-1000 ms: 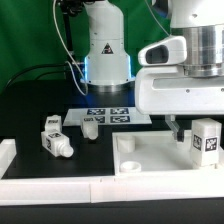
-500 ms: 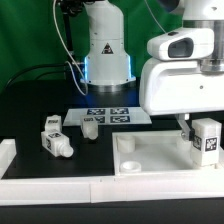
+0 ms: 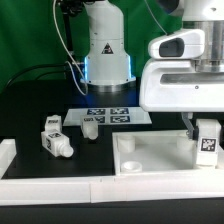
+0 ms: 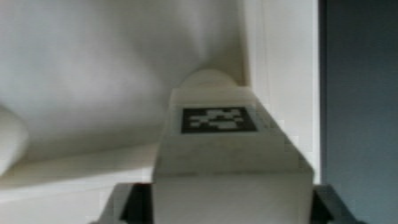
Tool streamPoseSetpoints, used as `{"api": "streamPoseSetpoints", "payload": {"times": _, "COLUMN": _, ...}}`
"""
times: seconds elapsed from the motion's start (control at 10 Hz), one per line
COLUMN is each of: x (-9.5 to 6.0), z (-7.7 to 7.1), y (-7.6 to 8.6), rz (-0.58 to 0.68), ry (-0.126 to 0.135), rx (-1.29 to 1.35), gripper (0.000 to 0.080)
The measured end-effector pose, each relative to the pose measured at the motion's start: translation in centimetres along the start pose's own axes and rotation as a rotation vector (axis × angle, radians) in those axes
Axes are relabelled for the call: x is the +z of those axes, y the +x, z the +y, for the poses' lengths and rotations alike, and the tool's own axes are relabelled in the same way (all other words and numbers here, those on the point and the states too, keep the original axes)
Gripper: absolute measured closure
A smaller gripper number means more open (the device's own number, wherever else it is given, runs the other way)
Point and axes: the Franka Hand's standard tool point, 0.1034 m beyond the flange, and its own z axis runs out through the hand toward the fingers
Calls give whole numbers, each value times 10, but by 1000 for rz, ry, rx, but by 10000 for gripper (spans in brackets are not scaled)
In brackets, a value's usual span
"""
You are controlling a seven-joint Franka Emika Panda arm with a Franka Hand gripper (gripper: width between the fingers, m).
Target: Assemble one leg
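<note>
My gripper point(image 3: 204, 128) is shut on a white leg point(image 3: 208, 142) with a black-and-white marker tag on its face, and holds it upright over the right end of the wide white tray-like board point(image 3: 150, 160). In the wrist view the leg point(image 4: 222, 140) fills the space between the dark fingers point(image 4: 128, 203), pointing down at the board point(image 4: 89, 90). Two more legs point(image 3: 55, 136) lie on the black table at the exterior view's left. Another small white leg point(image 3: 89, 128) lies by the marker board.
The marker board point(image 3: 108, 115) lies flat behind the tray-like board, in front of the robot base point(image 3: 105, 50). A white rail point(image 3: 50, 190) runs along the table's front edge, with a raised block at its left end.
The gripper has turned a little and closed on the leg; the leg still sits over the board's right end.
</note>
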Motion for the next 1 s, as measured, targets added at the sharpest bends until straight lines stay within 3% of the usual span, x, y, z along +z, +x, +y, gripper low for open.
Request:
{"api": "streamPoseSetpoints", "payload": {"times": 0.3, "x": 0, "z": 2, "y": -1, "rz": -6, "ry": -39, "rx": 572, "gripper": 515}}
{"api": "streamPoseSetpoints", "payload": {"times": 0.6, "x": 2, "z": 10, "y": 0, "rz": -48, "ry": 14, "rx": 994, "gripper": 515}}
{"api": "streamPoseSetpoints", "payload": {"times": 0.9, "x": 2, "z": 9, "y": -1, "rz": -45, "ry": 12, "rx": 925, "gripper": 514}}
{"api": "streamPoseSetpoints", "payload": {"times": 1.0, "x": 1, "z": 3, "y": -4, "rz": -38, "ry": 9, "rx": 728, "gripper": 357}}
